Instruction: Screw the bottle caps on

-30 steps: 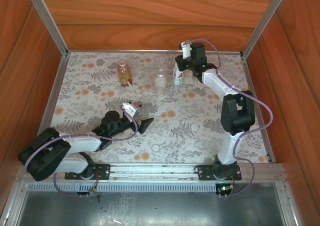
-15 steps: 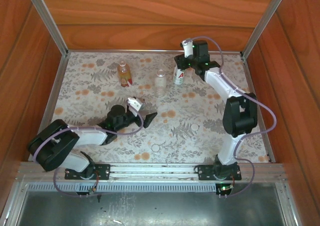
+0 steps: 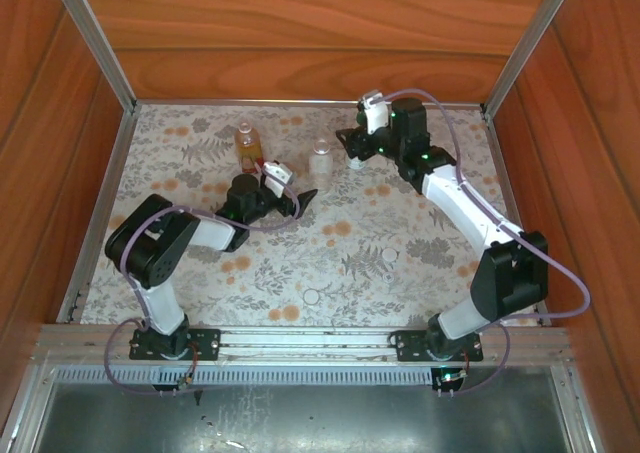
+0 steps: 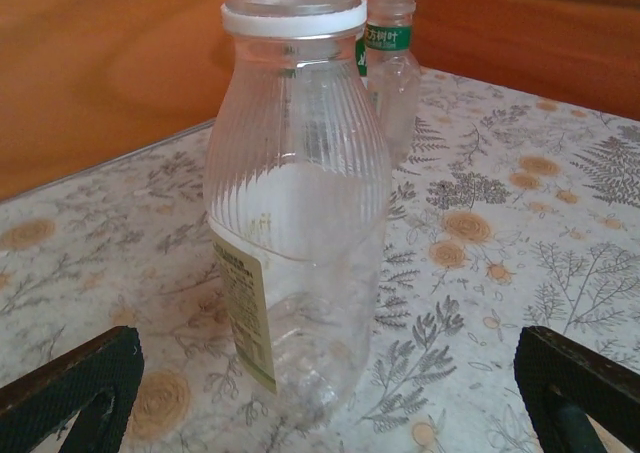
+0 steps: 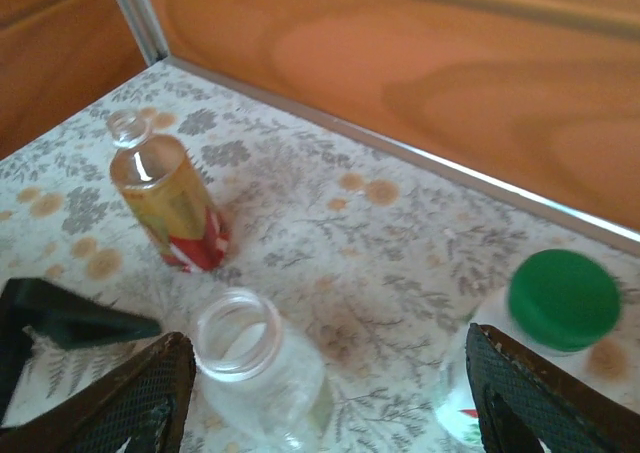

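Note:
A clear ribbed bottle [image 4: 300, 203] stands uncapped on the mat [image 3: 320, 163], just ahead of my open left gripper [image 4: 320, 398], between the lines of its two fingers [image 3: 295, 199]. A smaller clear bottle with a green band [image 4: 390, 63] stands behind it. The amber bottle [image 5: 165, 198] is also uncapped [image 3: 247, 145]. A dark green cap [image 5: 563, 300] sits on the white bottle [image 3: 355, 158]. My right gripper [image 5: 330, 408] hovers open over the clear and white bottles [image 3: 352, 143], holding nothing. Two white caps [image 3: 390, 256] [image 3: 312, 297] lie on the mat.
Wooden walls with metal rails [image 3: 300, 101] close in the flowered mat [image 3: 200, 263] on three sides. The bottles cluster near the back wall. The tip of the left finger [image 5: 70, 318] reaches into the right wrist view beside the clear bottle.
My left arm has swung away from the near edge up to the clear bottle. My right gripper has opened off the white bottle's green cap and shifted slightly left.

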Action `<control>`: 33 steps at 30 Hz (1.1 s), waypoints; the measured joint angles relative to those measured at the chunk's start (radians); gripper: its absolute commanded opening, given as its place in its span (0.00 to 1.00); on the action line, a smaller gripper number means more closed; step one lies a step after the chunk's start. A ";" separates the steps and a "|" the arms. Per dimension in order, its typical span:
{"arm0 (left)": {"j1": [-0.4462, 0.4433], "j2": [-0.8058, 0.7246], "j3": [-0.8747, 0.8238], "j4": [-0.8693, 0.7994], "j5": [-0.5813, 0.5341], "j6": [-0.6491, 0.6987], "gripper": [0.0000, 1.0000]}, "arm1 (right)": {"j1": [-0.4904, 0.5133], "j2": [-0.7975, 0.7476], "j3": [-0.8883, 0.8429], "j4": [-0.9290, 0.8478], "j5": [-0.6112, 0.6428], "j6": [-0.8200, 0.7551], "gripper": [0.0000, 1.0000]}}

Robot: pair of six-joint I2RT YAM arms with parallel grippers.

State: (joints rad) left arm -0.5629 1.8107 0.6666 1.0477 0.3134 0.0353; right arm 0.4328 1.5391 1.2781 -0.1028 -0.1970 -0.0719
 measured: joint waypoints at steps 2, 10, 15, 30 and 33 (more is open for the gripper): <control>0.015 0.039 0.018 0.024 0.031 0.003 1.00 | 0.032 0.013 -0.003 0.006 0.007 -0.001 0.75; 0.029 0.080 0.008 0.095 0.092 0.002 1.00 | 0.124 0.199 0.074 0.029 0.039 -0.004 0.72; 0.029 0.080 -0.018 0.112 0.103 0.003 1.00 | 0.123 0.300 0.134 0.027 0.065 -0.006 0.64; 0.040 0.080 -0.038 0.166 0.134 -0.007 1.00 | 0.125 0.286 0.114 0.035 0.039 -0.025 0.34; 0.047 0.095 -0.046 0.240 0.168 -0.030 1.00 | 0.137 0.249 0.077 0.032 0.023 -0.036 0.34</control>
State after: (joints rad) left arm -0.5159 1.9053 0.6205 1.2881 0.4812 0.0055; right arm 0.5697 1.7878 1.3552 -0.0711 -0.1741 -0.1078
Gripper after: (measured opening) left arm 0.999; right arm 0.376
